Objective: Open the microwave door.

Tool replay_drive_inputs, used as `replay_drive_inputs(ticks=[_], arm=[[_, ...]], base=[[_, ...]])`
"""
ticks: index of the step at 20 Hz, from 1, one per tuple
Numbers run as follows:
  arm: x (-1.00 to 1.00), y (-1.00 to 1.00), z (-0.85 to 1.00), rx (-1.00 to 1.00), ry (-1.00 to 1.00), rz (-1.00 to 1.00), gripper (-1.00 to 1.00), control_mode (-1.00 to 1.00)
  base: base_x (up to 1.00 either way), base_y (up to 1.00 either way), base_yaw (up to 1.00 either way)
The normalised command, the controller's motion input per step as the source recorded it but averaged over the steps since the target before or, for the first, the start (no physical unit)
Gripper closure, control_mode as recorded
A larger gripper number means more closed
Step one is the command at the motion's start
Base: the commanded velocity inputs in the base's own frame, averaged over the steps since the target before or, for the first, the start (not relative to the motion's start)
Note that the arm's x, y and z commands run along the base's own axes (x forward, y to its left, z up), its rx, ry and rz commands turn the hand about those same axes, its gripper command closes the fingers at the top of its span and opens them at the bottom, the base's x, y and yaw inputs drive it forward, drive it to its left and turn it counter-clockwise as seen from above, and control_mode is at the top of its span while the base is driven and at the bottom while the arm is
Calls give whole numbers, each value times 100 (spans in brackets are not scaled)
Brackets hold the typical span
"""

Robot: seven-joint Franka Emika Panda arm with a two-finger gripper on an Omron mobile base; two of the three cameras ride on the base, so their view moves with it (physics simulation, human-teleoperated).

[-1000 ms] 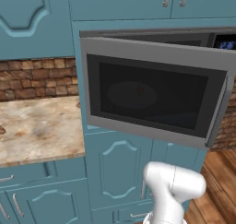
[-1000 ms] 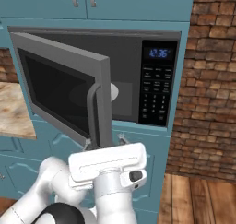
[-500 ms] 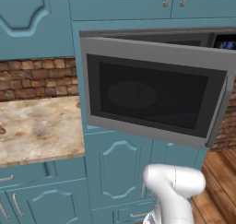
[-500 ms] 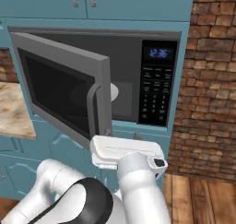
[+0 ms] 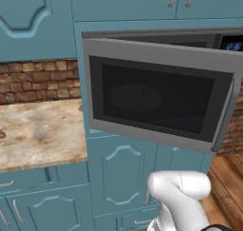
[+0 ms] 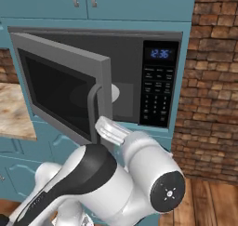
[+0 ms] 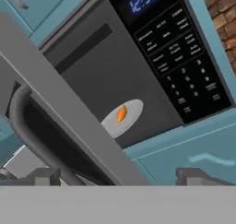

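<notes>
The microwave door (image 6: 60, 88) stands partly open, swung out on its left hinge, and its dark window faces the left base view (image 5: 156, 97). Its curved grey handle (image 6: 94, 109) runs down the free edge. In the hand view my gripper (image 7: 119, 176) is open. The door's free edge (image 7: 69, 112) and the handle (image 7: 32, 135) rise between and just beyond its two fingertips, with nothing gripped. My white hand (image 6: 111, 129) sits just below and right of the handle's lower end. The microwave (image 6: 160, 81) shows its black keypad and blue display.
Inside the cavity lies a white plate with a carrot (image 7: 122, 117). A stone counter (image 5: 38, 130) runs to the left, backed by a brick wall. Teal cabinets (image 5: 118, 178) surround the oven. More brick wall (image 6: 209, 81) stands to the right.
My hand has risen and moved in toward the lower end of the door handle, and the arm's elbow has swung up in front of the right base camera. The door has not visibly moved.
</notes>
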Motion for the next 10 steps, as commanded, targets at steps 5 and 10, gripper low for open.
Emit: replay_drive_inputs(ticks=[5, 10], arm=[[0, -2, -17, 23, 43, 0, -100, -100], [27, 0, -1, 32, 51, 0, -100, -100]], base=[[0, 0, 0], [0, 0, 0]])
